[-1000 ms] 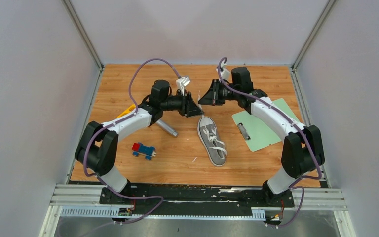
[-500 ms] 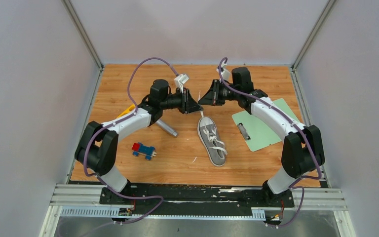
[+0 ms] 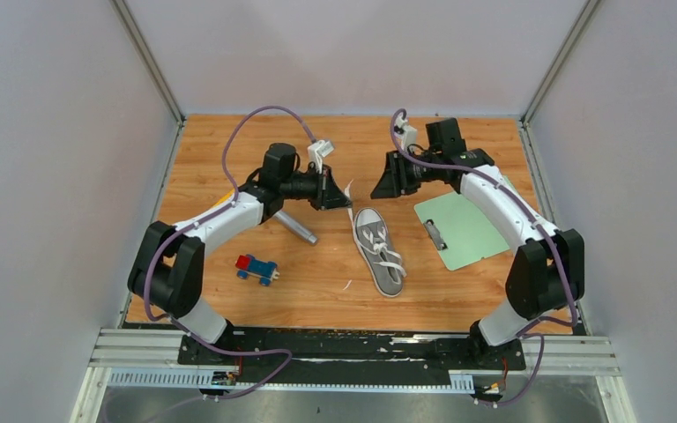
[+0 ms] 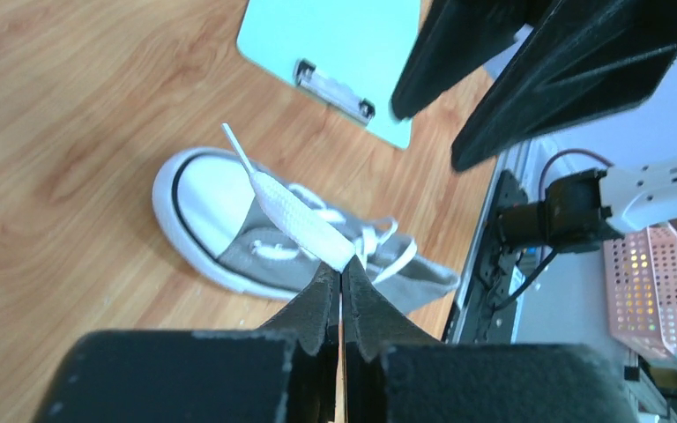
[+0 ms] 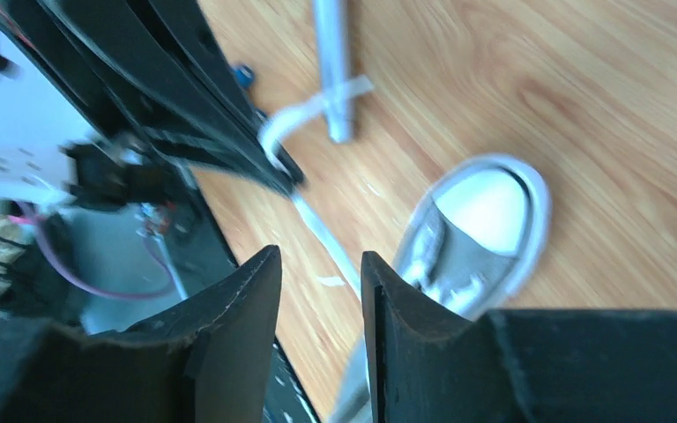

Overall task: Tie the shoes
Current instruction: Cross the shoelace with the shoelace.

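Observation:
The shoe (image 3: 379, 249) is a small grey sneaker with a white toe cap, lying flat mid-table with its toe toward the back. My left gripper (image 3: 341, 197) hovers just left of the toe, shut on the end of a white lace (image 3: 350, 195). The left wrist view has the flat lace (image 4: 291, 207) running from the shut fingertips (image 4: 341, 269) out over the shoe (image 4: 229, 238). My right gripper (image 3: 376, 191) hangs right of the toe, open and holding nothing. In the right wrist view its jaws (image 5: 322, 264) stand apart above the lace (image 5: 317, 225) and the shoe (image 5: 485, 220).
A green clipboard (image 3: 463, 231) lies right of the shoe. A metal cylinder (image 3: 298, 227) lies left of it, under the left arm. A red and blue toy car (image 3: 256, 268) sits nearer the front left, with a yellow object (image 3: 225, 199) under the left forearm.
The left gripper has shut on the lace end. The right gripper has opened, let the lace go and drawn back to the right.

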